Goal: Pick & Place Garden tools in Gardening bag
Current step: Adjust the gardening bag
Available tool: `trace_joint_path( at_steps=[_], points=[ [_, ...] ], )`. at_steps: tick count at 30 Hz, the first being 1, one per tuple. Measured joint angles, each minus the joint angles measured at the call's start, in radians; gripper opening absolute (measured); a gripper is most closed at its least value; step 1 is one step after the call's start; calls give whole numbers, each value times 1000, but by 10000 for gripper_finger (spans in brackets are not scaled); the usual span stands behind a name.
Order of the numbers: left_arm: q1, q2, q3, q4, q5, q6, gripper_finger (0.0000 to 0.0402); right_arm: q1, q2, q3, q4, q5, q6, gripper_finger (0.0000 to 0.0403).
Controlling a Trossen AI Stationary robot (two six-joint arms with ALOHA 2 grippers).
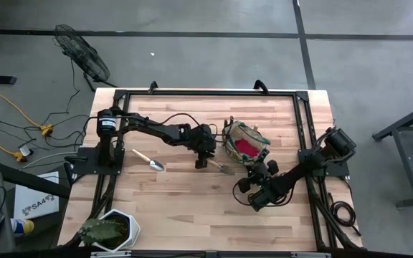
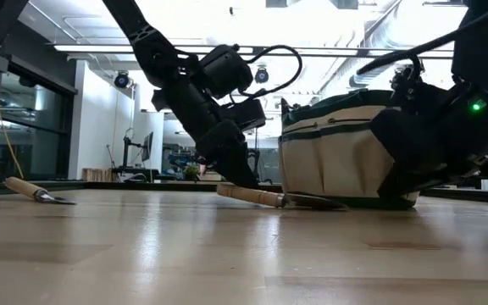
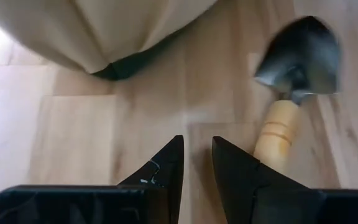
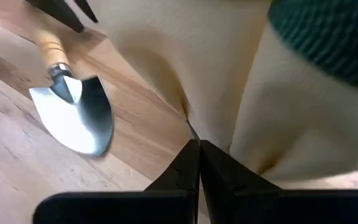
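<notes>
Fingers of the right gripper [image 4: 199,163] are pressed tight together with nothing between them, their tips against the khaki wall of the gardening bag [image 1: 245,141], at its near right side; from above, that gripper [image 1: 263,172] sits just near of the bag, its arm running back to the table's right edge. Fingers [image 3: 166,168] of the left gripper [image 3: 195,163] stand a narrow slot apart, and only bare wood shows in the gap; a wooden-handled trowel [image 3: 291,87] lies just beside one finger, its handle alongside and perhaps touching it, though the angle makes that hard to judge. In the overhead view this left gripper [image 1: 202,159] is low over the table, just left of the bag, with that trowel [image 1: 219,167] lying flat beside it, blade toward the bag. The low view shows the same trowel [image 2: 269,198] resting on the table [image 1: 185,193], its blade end reaching the bag's base [image 2: 346,152].

Nearer and to the left, a plant in a white hexagonal pot [image 1: 113,229] stands at the table's near left corner. A second trowel [image 1: 149,160] lies well left of the bag, on open wood. Farther back, the bag stands upright and open, a red lump [image 1: 246,147] showing inside it.
</notes>
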Motion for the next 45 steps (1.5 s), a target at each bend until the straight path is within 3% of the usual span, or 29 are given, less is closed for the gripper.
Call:
trace_joint_path(
  at_steps=[12, 21, 26, 31, 45],
  points=[
    [-10, 0, 0, 4, -58, -14, 81, 162, -80, 0, -44, -62, 108, 4],
    [-10, 0, 0, 5, -88, -15, 81, 256, -133, 0, -426, -98, 504, 4],
    [-10, -19, 1, 1, -100, -14, 81, 265, -137, 0, -551, -92, 626, 4],
    [-10, -52, 0, -13, -102, -10, 81, 219, -137, 0, -588, -56, 618, 4],
    [-10, -62, 0, -59, -86, -8, 81, 25, -137, 0, -593, 105, 403, 4]
  ],
)
